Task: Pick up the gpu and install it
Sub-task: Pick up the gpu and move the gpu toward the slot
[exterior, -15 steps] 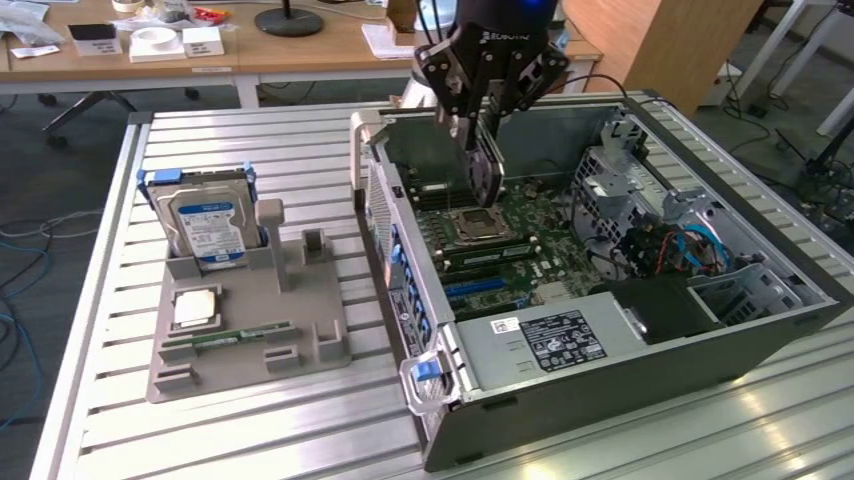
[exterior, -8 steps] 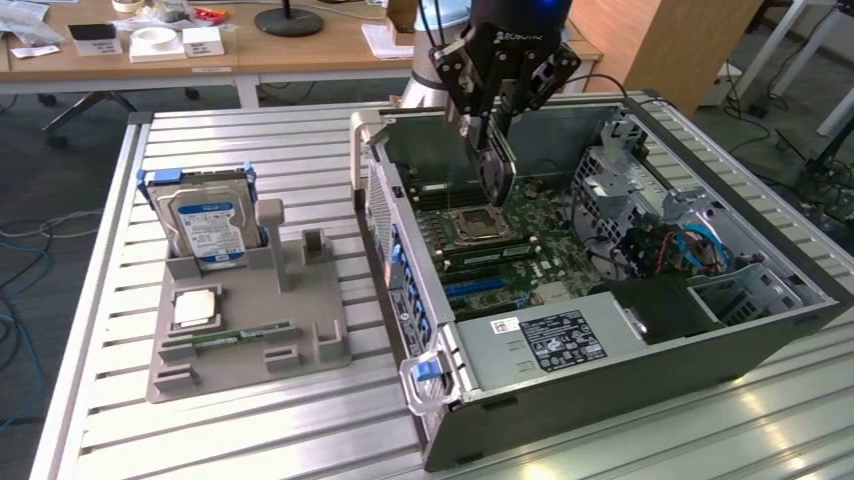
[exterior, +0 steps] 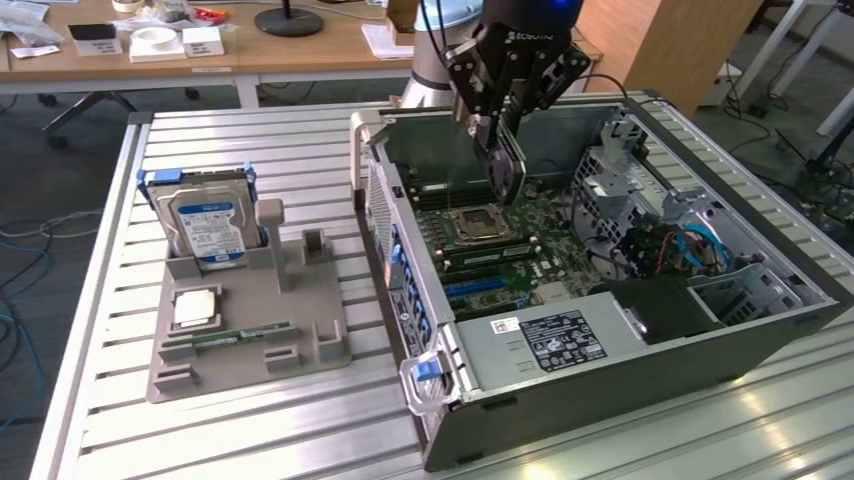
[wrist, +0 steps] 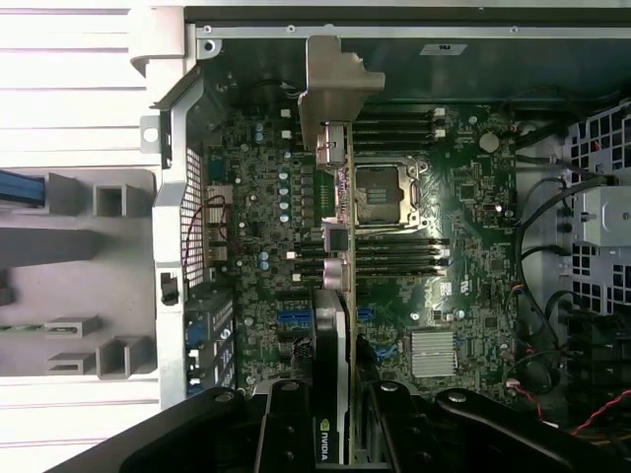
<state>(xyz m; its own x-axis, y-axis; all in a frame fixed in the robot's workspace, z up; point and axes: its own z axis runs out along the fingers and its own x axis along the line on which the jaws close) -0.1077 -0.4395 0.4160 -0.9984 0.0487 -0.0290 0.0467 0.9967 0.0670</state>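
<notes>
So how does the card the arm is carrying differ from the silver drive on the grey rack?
The gpu is a thin dark board with a silver end bracket; the hard drive is a thick silver block with a blue label. The gpu hangs gripped in the end effector over the open computer case; the hard drive stands in the grey holder outside it. Both stand on edge.

one gpu [exterior: 505, 168], one hard drive [exterior: 210, 226], one ram stick [exterior: 235, 337] and one square chip [exterior: 195, 308]. one grey holder [exterior: 248, 362]. one open computer case [exterior: 641, 372]. one gripper [exterior: 501, 128]. one tabletop [exterior: 267, 140].
</notes>
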